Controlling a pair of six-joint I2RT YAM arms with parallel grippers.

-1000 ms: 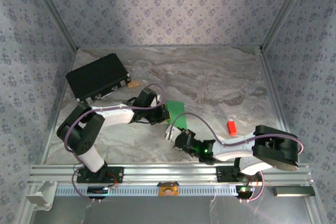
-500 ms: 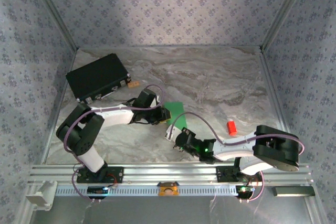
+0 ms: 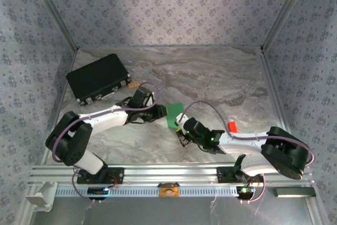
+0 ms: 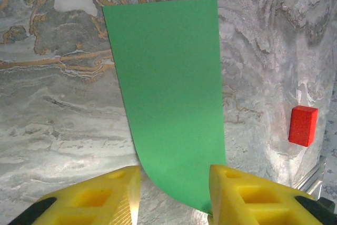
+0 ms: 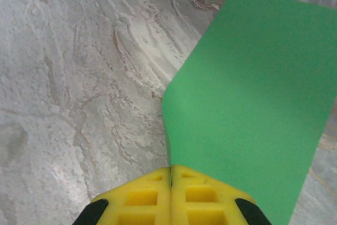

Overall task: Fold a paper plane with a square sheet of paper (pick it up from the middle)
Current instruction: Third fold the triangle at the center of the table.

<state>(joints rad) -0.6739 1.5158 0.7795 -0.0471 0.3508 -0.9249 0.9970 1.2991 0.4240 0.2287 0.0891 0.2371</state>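
In the top view, a black rectangular hard case (image 3: 98, 84) blocks the upper left of the marble tabletop (image 3: 210, 75), and a small red block (image 3: 231, 126) sits right of centre. The upper right is open. The left arm (image 3: 105, 117) and right arm (image 3: 242, 139) crowd the middle beside the thin green paper sheet (image 3: 174, 113).

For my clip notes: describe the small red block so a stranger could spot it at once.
On the marble table, look right of centre, beside the right arm. The small red block lies there, apart from the green paper. It alone is red and chunky; the paper is thin, the black case far larger.
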